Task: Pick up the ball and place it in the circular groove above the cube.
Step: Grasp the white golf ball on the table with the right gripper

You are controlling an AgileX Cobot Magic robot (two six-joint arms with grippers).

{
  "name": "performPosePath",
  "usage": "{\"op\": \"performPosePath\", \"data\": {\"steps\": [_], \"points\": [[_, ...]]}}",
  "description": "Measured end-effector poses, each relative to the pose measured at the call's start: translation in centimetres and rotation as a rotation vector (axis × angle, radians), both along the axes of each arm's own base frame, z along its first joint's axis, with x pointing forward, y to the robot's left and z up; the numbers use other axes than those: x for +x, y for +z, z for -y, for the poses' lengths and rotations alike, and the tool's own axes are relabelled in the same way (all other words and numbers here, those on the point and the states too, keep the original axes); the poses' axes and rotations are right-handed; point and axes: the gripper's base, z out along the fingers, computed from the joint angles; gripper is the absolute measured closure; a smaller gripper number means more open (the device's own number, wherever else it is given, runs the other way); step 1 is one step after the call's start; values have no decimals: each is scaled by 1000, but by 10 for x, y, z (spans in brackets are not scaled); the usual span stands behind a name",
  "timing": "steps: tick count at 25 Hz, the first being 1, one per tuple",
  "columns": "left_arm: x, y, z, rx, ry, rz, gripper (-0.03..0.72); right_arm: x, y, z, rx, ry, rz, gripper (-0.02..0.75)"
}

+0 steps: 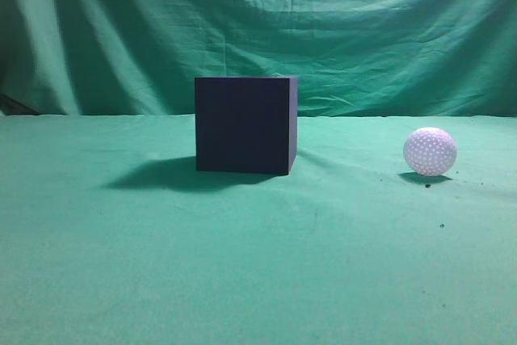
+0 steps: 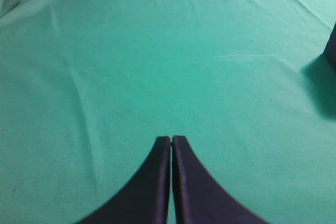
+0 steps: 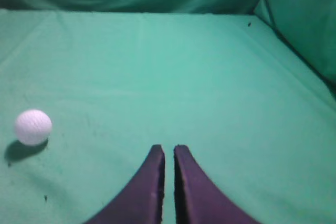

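Green cloth (image 1: 258,280) fills the foreground of the exterior view, covering the whole table and running back to a draped green backdrop (image 1: 363,30) of the same colour. On this cloth, near the middle of the view, sits the cube (image 1: 245,124), dark navy and matte, with sharp edges and a long shadow falling to its left. Its top face is not visible from this low angle, so no groove can be made out. In the left wrist view only a dark sliver of the cube (image 2: 332,45) shows at the right edge, with its shadow beneath.

Neither arm appears in the exterior view. The left gripper (image 2: 171,141) hangs over bare cloth, its two dark fingers pressed together with just a hairline between them, holding nothing. The right gripper (image 3: 168,150) is likewise empty, its fingers drawn close with a narrow slit between the tips.

Smallest is the ball (image 1: 430,151), white and dimpled, resting on the cloth well to the right of the cube. In the right wrist view the ball (image 3: 33,127) lies far left of the fingertips, well apart from them.
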Motion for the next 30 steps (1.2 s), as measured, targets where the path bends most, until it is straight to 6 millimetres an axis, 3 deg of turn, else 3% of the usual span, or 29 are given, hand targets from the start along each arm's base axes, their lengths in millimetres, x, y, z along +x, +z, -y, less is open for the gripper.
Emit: {"op": "performPosePath", "data": {"steps": [7,10,17,24,29,30], "points": [[0,0,0,0,0,0,688,3,37,-5,56,53,414,688],[0,0,0,0,0,0,688,2,44,-5,89,57,463,688],[0,0,0,0,0,0,688,20,68,-4,133,0,101,688],[0,0,0,0,0,0,688,61,78,-11,314,-43,-269,688],[0,0,0,0,0,0,688,85,78,-18,268,26,-438,688],[0,0,0,0,0,0,688,90,80,-21,222,73,-472,738]]}}
